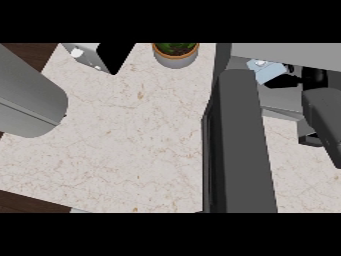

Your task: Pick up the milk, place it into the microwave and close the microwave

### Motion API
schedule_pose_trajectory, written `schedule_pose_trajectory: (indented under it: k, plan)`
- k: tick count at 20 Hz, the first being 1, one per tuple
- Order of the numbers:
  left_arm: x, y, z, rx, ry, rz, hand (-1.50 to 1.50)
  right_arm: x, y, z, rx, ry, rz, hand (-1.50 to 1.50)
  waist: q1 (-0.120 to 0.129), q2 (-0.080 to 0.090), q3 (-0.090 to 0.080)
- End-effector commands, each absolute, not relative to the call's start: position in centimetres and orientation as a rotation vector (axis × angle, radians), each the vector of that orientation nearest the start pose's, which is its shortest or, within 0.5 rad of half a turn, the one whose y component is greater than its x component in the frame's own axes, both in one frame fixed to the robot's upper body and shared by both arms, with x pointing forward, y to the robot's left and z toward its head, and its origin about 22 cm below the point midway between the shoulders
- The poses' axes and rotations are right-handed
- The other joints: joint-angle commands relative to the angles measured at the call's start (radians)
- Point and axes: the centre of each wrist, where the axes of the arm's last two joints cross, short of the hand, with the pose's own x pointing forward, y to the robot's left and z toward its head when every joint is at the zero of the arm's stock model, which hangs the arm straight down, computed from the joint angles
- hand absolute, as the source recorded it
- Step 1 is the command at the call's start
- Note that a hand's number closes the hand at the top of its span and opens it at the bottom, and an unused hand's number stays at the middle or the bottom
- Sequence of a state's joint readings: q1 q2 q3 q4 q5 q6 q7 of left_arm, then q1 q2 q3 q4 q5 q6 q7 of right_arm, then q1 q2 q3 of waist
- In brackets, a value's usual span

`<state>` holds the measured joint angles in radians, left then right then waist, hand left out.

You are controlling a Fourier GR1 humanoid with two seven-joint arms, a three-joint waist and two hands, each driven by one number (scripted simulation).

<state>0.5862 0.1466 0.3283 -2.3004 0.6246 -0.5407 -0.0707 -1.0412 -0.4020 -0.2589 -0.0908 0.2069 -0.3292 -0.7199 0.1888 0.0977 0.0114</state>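
Head view: the milk (pixel 266 71), a small light blue and white carton, sits at 1 o'clock inside the open microwave (pixel 306 51). The right hand (pixel 311 79) is at the milk's 3 o'clock, and its black fingers (pixel 279 83) bend round the carton and hold it. The marks on the carton are too small to read. The dark microwave door (pixel 239 145) hangs open over the table (pixel 129 140). At 12 o'clock a pot (pixel 176 56) holds a green plant. A large grey rounded object is at 9 o'clock.
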Motion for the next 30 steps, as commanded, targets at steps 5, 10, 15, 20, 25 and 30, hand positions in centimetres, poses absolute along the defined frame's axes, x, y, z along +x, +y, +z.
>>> schedule_pose_trajectory:
  k: [5, 10, 15, 20, 25, 30]
  plan:
    - [8.6, 33.5, 11.0, -0.262, -1.971, -0.089, -1.5, 43.4, -31.5, 5.8, -0.686, -1.832, 0.246, 1.5, 0.024, 0.009, 0.0]
    - [8.8, 33.8, 11.1, -0.229, -1.961, -0.098, -1.5, 43.6, -32.7, 7.1, -0.683, -1.847, 0.231, 1.5, 0.019, 0.012, 0.001]
    - [9.0, 33.9, 11.2, -0.23, -1.963, -0.128, -1.5, 43.2, -33.3, 6.7, -0.712, -1.833, 0.228, 1.5, 0.033, 0.019, 0.002]
    - [9.3, 34.1, 11.1, -0.218, -1.943, -0.125, -1.5, 44.2, -30.5, 7.0, -0.611, -1.892, 0.171, -1.5, 0.032, 0.009, 0.004]
    - [10.2, 34.0, 11.4, -0.228, -1.952, -0.163, -1.5, 45.2, -26.6, 7.4, -0.469, -1.857, 0.346, -1.5, 0.049, 0.008, -0.004]
    - [10.4, 34.3, 11.4, -0.21, -1.941, -0.14, -1.5, 45.6, -24.6, 7.6, -0.531, -1.814, 0.377, -1.5, 0.044, 0.001, -0.005]
